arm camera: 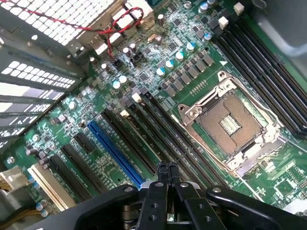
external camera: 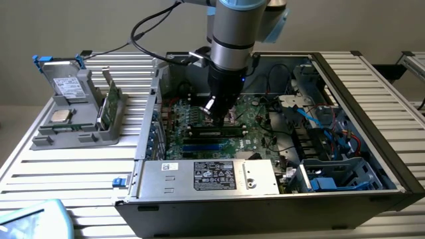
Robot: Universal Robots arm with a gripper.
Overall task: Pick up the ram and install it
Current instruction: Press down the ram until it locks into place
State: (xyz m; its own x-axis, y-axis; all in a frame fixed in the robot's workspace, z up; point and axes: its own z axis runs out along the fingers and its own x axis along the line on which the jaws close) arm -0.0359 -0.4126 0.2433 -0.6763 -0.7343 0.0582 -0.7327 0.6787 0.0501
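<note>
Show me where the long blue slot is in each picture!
Exterior view: the blue slot lies on the green board, between the fingers and the silver labelled box.
Wrist view: the blue slot runs alongside the black slots and ends near the shut fingers.
Shared landmark: the fingers, close above the row of slots in both views.

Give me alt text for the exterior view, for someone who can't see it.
A robot arm reaches down into an open computer case, its shut tool just above the ram seated across the green motherboard. On the exterior view's left, a grey holder carries spare parts.
</note>
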